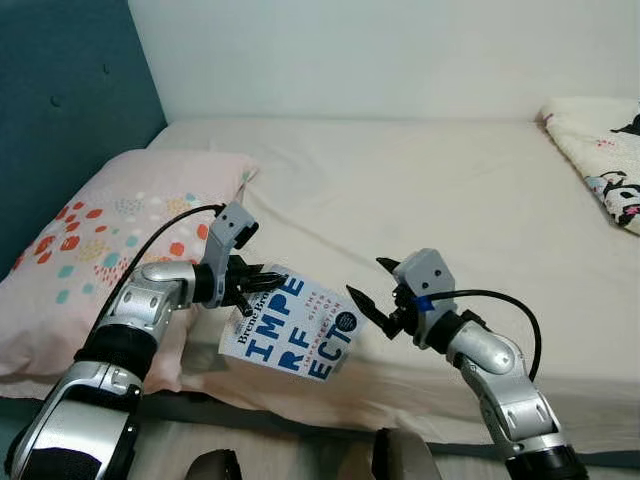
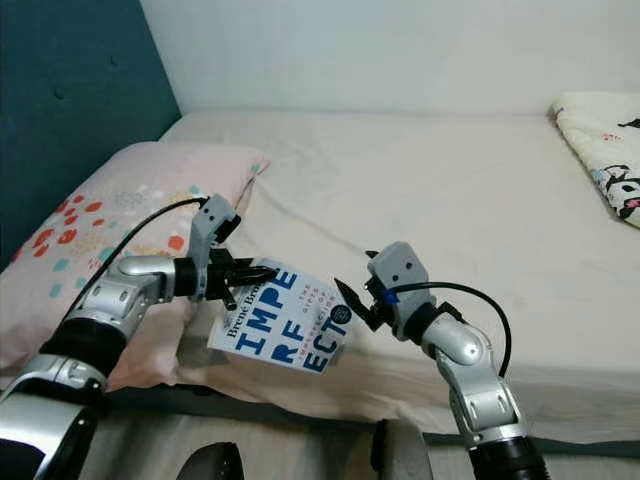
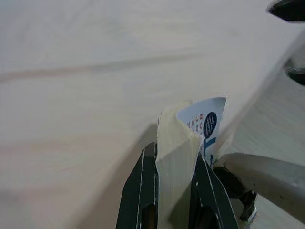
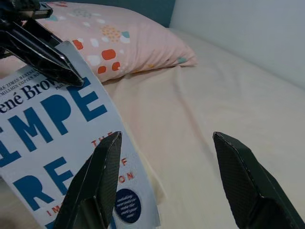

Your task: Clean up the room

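A cream bed (image 1: 420, 190) takes up most of the frame, with a pink spotted pillow (image 1: 110, 230) at left. Lower centre, the left gripper (image 1: 262, 282) pinches a white paperback book (image 1: 295, 328) by its top edge, so it hangs in the air above the mattress. The right gripper (image 1: 372, 288) sits just beside the book, fingers spread wide.

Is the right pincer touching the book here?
Apart. In the right wrist view the right pincer stands open, its fingers clear of the book; the left pincer alone clamps it.
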### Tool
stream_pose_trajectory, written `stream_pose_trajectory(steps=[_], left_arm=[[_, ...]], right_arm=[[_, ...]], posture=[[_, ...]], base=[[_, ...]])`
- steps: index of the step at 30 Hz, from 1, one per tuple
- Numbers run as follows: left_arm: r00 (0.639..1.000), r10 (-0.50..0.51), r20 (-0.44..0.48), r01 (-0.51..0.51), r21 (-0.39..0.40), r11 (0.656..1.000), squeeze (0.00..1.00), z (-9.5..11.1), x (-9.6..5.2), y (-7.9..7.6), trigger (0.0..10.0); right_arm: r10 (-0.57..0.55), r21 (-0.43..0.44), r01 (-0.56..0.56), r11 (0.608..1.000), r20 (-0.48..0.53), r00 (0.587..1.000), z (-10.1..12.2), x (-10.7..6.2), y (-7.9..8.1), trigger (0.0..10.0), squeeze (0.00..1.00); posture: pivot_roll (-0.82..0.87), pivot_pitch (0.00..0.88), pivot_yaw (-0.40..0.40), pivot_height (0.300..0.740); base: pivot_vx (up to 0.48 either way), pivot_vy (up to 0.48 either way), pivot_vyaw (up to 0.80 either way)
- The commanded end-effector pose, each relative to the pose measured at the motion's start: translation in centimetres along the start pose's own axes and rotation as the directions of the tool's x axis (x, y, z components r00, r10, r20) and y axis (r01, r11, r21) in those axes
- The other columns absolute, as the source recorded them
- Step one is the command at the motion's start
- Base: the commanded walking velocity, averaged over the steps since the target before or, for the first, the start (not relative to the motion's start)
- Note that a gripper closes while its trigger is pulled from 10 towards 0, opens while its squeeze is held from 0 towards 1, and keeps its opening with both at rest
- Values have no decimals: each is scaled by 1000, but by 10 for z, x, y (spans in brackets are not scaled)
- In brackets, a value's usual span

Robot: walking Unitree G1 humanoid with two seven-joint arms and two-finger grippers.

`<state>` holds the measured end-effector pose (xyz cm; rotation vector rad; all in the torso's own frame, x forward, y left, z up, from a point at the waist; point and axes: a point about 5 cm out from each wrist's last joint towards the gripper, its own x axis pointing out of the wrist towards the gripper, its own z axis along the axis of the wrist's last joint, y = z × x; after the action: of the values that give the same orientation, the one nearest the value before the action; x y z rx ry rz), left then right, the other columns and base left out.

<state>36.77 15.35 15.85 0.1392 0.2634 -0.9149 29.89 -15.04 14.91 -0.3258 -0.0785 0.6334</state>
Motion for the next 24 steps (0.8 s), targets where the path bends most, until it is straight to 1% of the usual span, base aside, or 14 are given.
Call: stream_pose_trajectory(steps=[1,3,5,6,7,8,9,11,16,19,21,23,24], left_arm=[[1000,26,-12,-25,43,999,0,-1,6,0,0],[999,38,-20,-37,51,998,0,-2,8,0,0],[996,88,-25,-87,55,995,0,-3,12,2,0],[996,88,-25,-87,55,995,0,-3,12,2,0],[992,125,-17,-124,55,991,0,-2,14,4,0],[986,162,27,-164,68,984,0,4,17,6,0],[986,162,27,-164,68,984,0,4,17,6,0],[977,196,80,-201,72,977,0,14,20,8,0],[969,220,115,-229,77,970,0,24,22,11,0],[966,228,121,-241,105,965,0,30,23,13,0],[966,229,120,-242,111,964,0,31,23,14,0],[973,205,106,-218,136,966,0,32,24,13,0],[977,189,97,-201,143,969,0,31,24,12,353]], right_arm=[[19,16,-18,1000,-32,999,-6,-1,10,10000,0],[22,16,-21,1000,-39,999,-8,-2,12,10000,0],[24,18,-23,1000,-50,998,-10,-3,15,10000,0],[24,18,-23,1000,-50,998,-10,-3,15,10000,0],[24,18,-23,1000,-56,998,-10,-4,16,10000,0],[24,18,-23,1000,-64,998,-11,-6,19,10000,0],[24,18,-23,1000,-64,998,-11,-6,19,10000,0],[23,21,-22,1000,-68,997,-10,-8,21,10000,0],[23,26,-22,999,-71,997,-10,-10,22,10000,0],[42,37,-39,999,-76,996,-10,-10,27,10000,0],[47,39,-44,998,-78,996,-10,-11,29,10000,0],[88,59,-83,995,-83,993,-10,-12,34,10000,0],[124,76,-118,990,-88,988,-11,-13,38,10000,0]], posture=[[-16,119,23,579],[-16,121,23,579],[-18,124,22,579],[-18,124,22,579],[-19,128,22,579],[-26,132,26,579],[-26,132,26,579],[-28,133,27,579],[-37,135,28,579],[-42,138,29,579],[-42,138,29,579],[-46,144,30,579],[-47,145,31,579]], base=[[0,0,0],[0,0,0],[0,0,0],[0,0,0],[0,0,0],[0,0,0],[0,0,0],[0,0,0],[0,0,0],[0,0,0],[0,0,0],[0,0,0],[0,0,0]])
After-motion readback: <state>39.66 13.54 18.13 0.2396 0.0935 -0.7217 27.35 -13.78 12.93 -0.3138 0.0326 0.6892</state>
